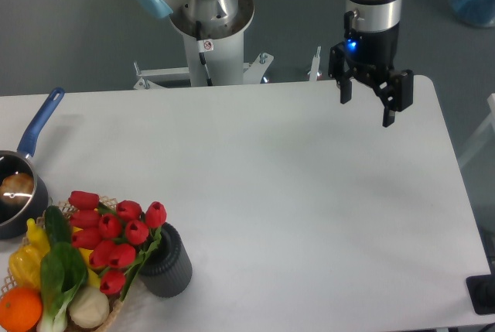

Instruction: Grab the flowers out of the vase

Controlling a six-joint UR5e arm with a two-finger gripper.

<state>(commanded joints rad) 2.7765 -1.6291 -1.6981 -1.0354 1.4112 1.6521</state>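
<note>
The flowers [114, 235], a bunch of red tulips with green stems, lean left out of the vase [168, 266], a short dark grey ribbed cylinder near the table's front left. Their heads hang over the wicker basket. My gripper [367, 111] hovers above the far right part of the table, well away from the flowers. Its two black fingers stand apart and open, with nothing between them.
A wicker basket [15, 274] at the front left corner holds green, yellow and orange vegetables [46, 278]. A dark saucepan [15, 196] with a blue handle sits at the left edge. The robot base [210, 22] stands behind the table.
</note>
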